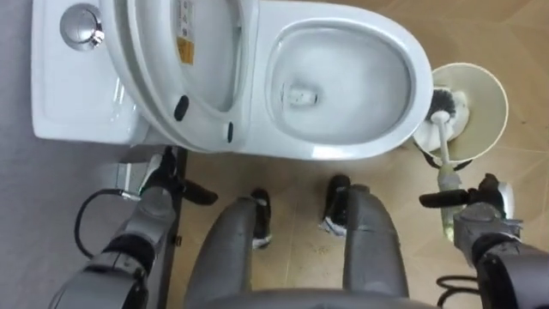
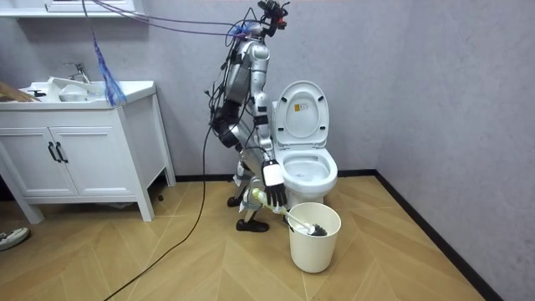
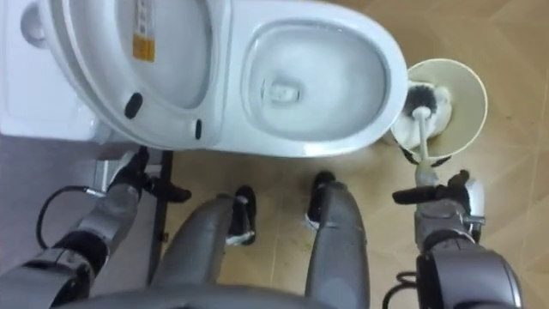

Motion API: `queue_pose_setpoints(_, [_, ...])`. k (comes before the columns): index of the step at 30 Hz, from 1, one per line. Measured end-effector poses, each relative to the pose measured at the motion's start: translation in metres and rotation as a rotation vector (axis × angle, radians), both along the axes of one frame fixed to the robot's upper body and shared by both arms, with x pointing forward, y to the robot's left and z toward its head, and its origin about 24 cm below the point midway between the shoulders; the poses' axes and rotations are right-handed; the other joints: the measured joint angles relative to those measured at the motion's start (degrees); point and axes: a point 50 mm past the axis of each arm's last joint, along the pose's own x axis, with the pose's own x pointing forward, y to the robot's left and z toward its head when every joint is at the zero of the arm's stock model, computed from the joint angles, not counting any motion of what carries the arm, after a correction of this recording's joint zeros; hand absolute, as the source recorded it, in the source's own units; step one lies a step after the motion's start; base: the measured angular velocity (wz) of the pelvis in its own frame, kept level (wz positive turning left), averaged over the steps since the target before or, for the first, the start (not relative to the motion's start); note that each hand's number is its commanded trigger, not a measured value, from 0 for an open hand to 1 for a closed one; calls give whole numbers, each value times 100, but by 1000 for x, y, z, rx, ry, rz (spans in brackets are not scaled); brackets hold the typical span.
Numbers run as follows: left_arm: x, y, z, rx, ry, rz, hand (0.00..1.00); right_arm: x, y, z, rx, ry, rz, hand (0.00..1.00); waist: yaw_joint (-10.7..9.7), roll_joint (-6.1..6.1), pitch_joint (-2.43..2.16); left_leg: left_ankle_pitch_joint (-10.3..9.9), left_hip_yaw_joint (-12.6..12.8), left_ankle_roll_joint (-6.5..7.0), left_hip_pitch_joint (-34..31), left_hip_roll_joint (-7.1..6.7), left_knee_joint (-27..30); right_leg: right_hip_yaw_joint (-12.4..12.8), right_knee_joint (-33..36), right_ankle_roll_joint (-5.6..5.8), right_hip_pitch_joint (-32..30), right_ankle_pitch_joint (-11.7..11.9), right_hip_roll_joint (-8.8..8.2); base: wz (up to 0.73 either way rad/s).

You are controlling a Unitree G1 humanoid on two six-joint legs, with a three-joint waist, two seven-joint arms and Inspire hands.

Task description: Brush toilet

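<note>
The white toilet [image 1: 343, 137] stands before me with its lid and seat [image 1: 184, 51] raised and the bowl [image 1: 334, 81] open. A cream bucket [image 1: 491, 94] sits on the floor to the bowl's right. The toilet brush [image 1: 444, 129] leans in it, its dark bristle head [image 1: 448, 101] down inside. My right hand [image 1: 482, 206] is shut on the upper end of the brush's white handle. In the room view that right hand [image 2: 272, 196] holds the brush [image 2: 301, 224] over the bucket [image 2: 314, 242]. My left hand [image 1: 157, 190] hangs open beside the tank [image 1: 64, 94].
I stand bent over, close in front of the toilet [image 2: 305, 167]. A black skirting board runs along the wall by my left leg. A white sink cabinet [image 2: 75, 159] is off to the room view's left. Grey walls close in behind and beside the toilet.
</note>
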Motion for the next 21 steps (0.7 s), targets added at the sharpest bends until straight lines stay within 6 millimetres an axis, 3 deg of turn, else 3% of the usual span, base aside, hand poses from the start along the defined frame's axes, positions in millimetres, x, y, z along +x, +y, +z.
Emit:
queue_pose_setpoints(3, [8,-5,8,-24,-44,-6,0,6,-8,7,-36,15,33,0,129,2,-1,-191,36,40,-403,104,536,16,429,-12,-344,-40,42,0])
queue_pose_setpoints(9, [16,-13,17,-43,-93,-36,0,9,-12,11,-41,28,52,0,130,15,-10,-262,54,71,-916,148,1135,32,916,-32,-804,-44,-62,-2])
queue_pose_setpoints(12, [18,-19,20,-66,-111,-55,0,4,-12,7,-32,64,60,0,132,27,-18,-282,118,110,-1138,146,1312,107,1105,-60,-1067,-45,-97,-3])
queue_pose_setpoints(21, [9,-27,17,-69,-112,-98,0,-12,-11,-2,13,116,76,0,138,154,-97,-295,201,114,-1258,113,1405,125,1318,-118,-1273,-72,-188,1])
